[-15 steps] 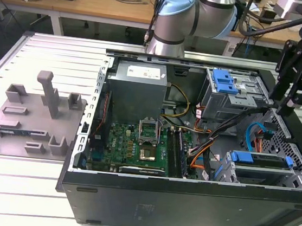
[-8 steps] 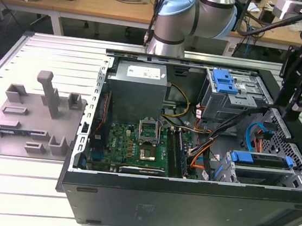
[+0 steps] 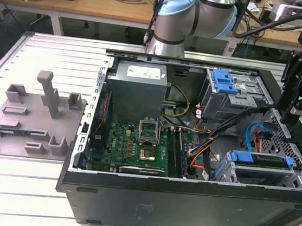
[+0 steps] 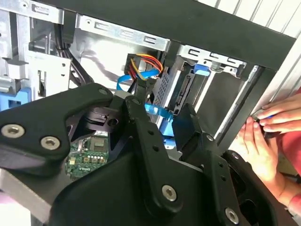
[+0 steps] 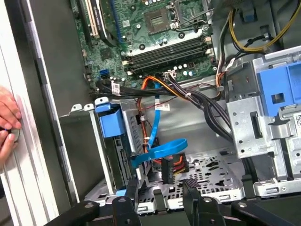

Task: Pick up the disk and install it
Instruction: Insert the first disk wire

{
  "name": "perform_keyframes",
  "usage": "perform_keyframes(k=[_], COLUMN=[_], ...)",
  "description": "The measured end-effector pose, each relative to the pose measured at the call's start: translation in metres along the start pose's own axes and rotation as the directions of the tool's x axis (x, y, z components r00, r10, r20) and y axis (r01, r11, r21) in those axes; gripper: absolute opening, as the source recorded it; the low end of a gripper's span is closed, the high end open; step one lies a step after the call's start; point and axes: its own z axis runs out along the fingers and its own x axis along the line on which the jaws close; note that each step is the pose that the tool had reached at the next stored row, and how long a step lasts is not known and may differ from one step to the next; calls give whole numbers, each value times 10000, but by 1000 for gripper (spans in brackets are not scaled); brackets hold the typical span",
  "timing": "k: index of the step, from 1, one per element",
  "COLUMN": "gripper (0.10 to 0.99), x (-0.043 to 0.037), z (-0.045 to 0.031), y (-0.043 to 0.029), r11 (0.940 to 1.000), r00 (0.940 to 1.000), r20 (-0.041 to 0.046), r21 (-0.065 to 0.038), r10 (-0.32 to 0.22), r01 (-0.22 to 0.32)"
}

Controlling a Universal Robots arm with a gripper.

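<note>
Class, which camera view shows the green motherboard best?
The exterior view: most of the motherboard lies in plain sight. The first wrist view shows part; the second wrist view, a sliver behind the gripper.

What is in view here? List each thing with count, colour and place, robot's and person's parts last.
computer case: one, black, open, on the slatted table.
disk: one, grey with blue rails, in the case's drive bay, exterior view's right.
power supply: one, grey, inside the case.
motherboard: one, green, inside the case.
clip: one, blue, on the drive cage.
fixture plate: one, grey, on the table, exterior view's left of the case.
robot arm: one, silver and light blue, beyond the case.
gripper: one, black, open, empty, over the case interior.
hand: at least one, at the case's outer edge.
</note>
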Motion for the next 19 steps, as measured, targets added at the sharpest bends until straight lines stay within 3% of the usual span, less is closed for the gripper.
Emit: perform_keyframes(k=[3, 5, 6, 10, 12, 19], gripper=[490, 357, 290, 290, 290, 290], x=[-56, -93, -136, -142, -142, -161], z=[51, 64, 63, 72, 90, 183], y=[14, 24, 34, 42, 55, 70], r11=[10000, 10000, 10000, 9999, 9999, 9999], r00=[10000, 10000, 9999, 9995, 9988, 9979], r20=[-56, -77, -132, -281, -465, -635], r21=[15, 23, 40, 67, 91, 97], r10=[-5, -23, -60, -120, -127, -132], r01=[5, 23, 60, 122, 131, 138])
